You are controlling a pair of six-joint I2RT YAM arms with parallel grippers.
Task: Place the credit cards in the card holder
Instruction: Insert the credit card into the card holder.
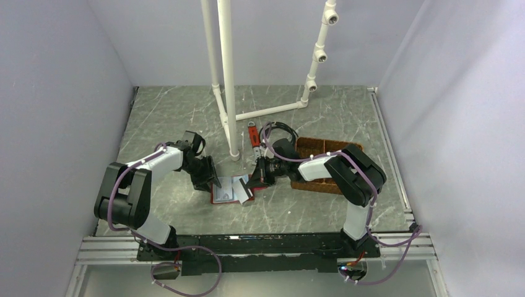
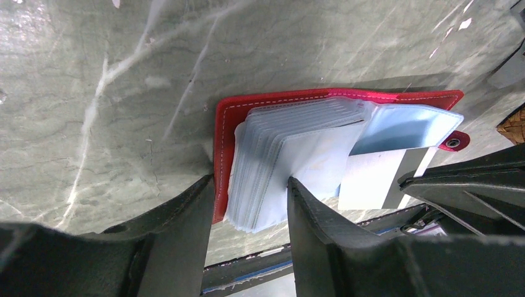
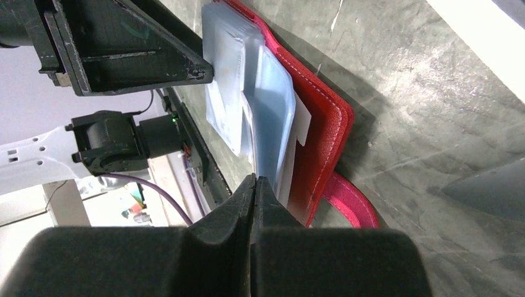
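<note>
The red card holder (image 1: 218,197) lies open on the table between both grippers. In the left wrist view its red cover (image 2: 278,99) carries a fanned stack of clear pockets (image 2: 291,154). My left gripper (image 2: 251,182) is closed on the holder's left end; one finger rests by the red edge and the other on the pocket stack. My right gripper (image 3: 255,179) is shut on a pale credit card (image 2: 371,182), which is held over a light blue pocket (image 2: 408,124). From above, the left gripper (image 1: 209,179) is at the holder's left and the right gripper (image 1: 254,179) at its right. Other cards are visible in the pockets.
A brown woven divided tray (image 1: 316,167) stands right of the holder, under the right arm. A white pipe frame (image 1: 229,93) rises behind the middle. A small red-handled item (image 1: 252,133) lies behind the right gripper. The snap tab (image 3: 350,201) lies flat beside the cover.
</note>
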